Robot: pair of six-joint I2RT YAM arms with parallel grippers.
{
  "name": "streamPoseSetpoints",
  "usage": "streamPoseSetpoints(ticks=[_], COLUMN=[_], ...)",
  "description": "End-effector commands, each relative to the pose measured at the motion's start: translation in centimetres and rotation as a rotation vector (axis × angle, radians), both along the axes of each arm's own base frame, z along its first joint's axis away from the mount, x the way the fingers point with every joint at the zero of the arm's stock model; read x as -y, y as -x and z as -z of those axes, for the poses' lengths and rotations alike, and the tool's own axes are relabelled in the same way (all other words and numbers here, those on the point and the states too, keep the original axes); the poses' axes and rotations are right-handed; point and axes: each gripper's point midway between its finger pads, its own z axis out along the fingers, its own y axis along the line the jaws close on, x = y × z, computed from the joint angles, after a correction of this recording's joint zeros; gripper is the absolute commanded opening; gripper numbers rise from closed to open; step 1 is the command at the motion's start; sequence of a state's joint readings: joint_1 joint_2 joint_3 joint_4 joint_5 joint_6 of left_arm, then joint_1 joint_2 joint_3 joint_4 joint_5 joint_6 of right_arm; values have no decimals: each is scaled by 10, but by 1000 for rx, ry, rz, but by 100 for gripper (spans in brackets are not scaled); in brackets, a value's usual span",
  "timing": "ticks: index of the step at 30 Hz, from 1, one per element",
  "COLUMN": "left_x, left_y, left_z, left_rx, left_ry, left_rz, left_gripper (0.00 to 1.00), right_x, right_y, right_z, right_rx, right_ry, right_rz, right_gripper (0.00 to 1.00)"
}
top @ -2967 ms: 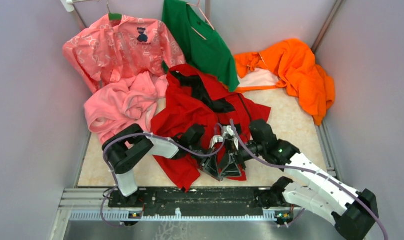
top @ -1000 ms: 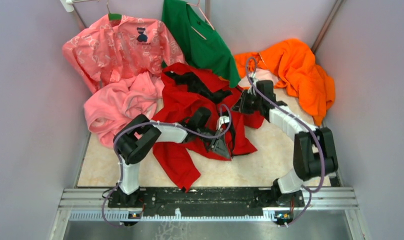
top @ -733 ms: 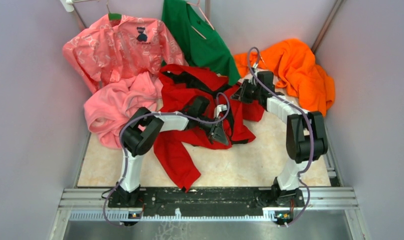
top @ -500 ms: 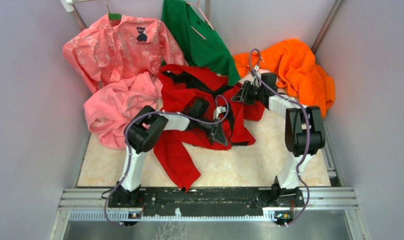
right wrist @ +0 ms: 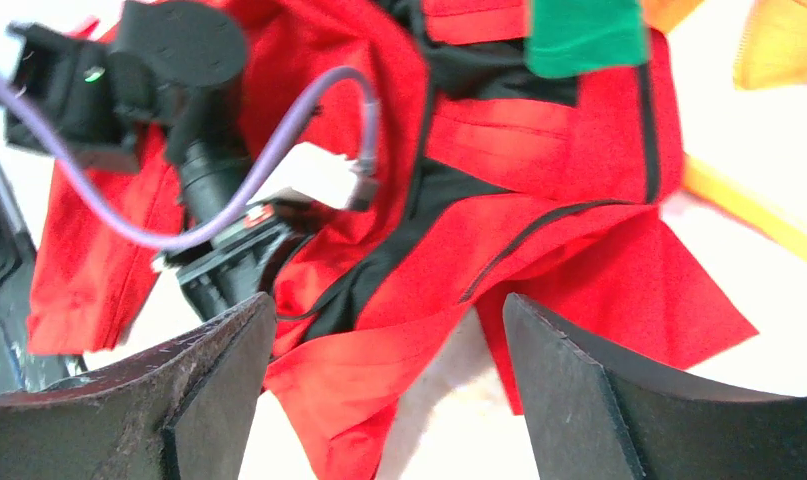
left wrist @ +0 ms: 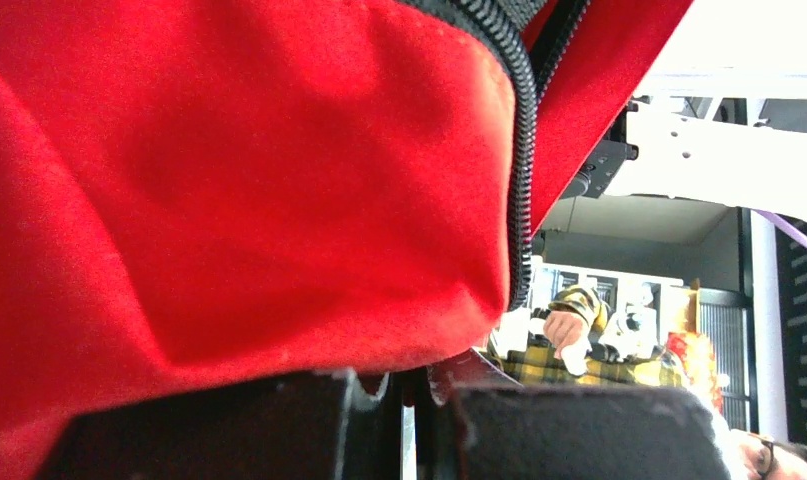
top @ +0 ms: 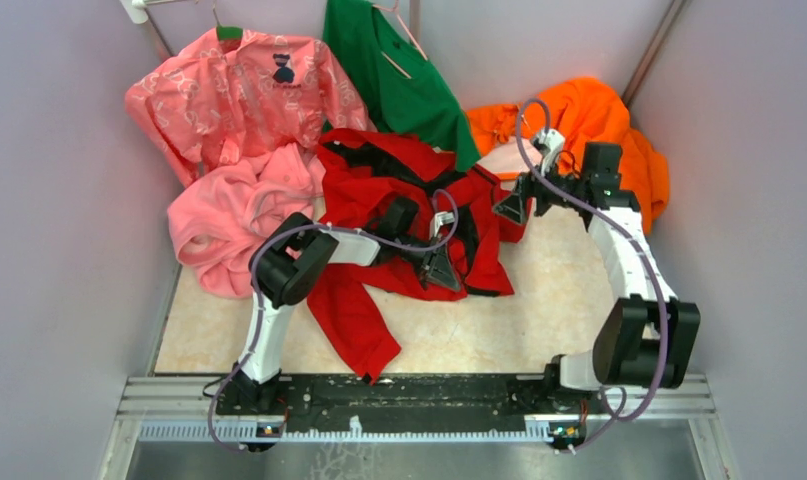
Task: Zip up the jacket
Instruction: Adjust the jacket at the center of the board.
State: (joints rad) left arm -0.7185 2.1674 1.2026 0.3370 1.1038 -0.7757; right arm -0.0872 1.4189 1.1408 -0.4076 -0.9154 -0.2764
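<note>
I am clenching my left fingers (left wrist: 579,435) on the red jacket (top: 351,215), crumpled in the middle of the bench (top: 559,300); my right fingers (right wrist: 569,400) are hanging released beside it. Soft, slippery cloth: I judge gripping beside the zipper (left wrist: 522,180) best.

The left arm (top: 284,275) and the right arm (top: 624,255) both alternate white link shells with bulky black joint housings. A thin lilac cable (right wrist: 144,240) loops along each, ending at a white plug (right wrist: 319,175). The left gripper (top: 441,272) and right gripper (top: 509,207) are black and wedge-shaped. The right one's fingers (right wrist: 579,400) have broad, matte, grainy faces. A small green light (right wrist: 92,73) glows on the left wrist block.
</note>
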Motion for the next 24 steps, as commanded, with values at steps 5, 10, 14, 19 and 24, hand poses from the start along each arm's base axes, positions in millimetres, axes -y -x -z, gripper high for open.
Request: streamPoseSetpoints(ticks=[5,10,14,19,24], left_x=[7,6,5,4,4], left_y=[6,10,12,14,15], left_z=[-16,-19,-19,-19,-20], left_rx=[38,42,43,44,47], left_ry=[73,84,87,93,98], left_rz=[46,63,70,80,85], left_gripper=[0,0,0,0,0], right_x=[-31,-31,-38,-35,-31], right_y=[90,98,97,74,73], right_z=[54,81,106,114,110], right_rx=[-162,-201,-245,-266,-286], right_ry=[-43,6,65,90,62], right_rz=[-274,-277,-286,-204,-151], right_gripper=[84,83,82,78,80])
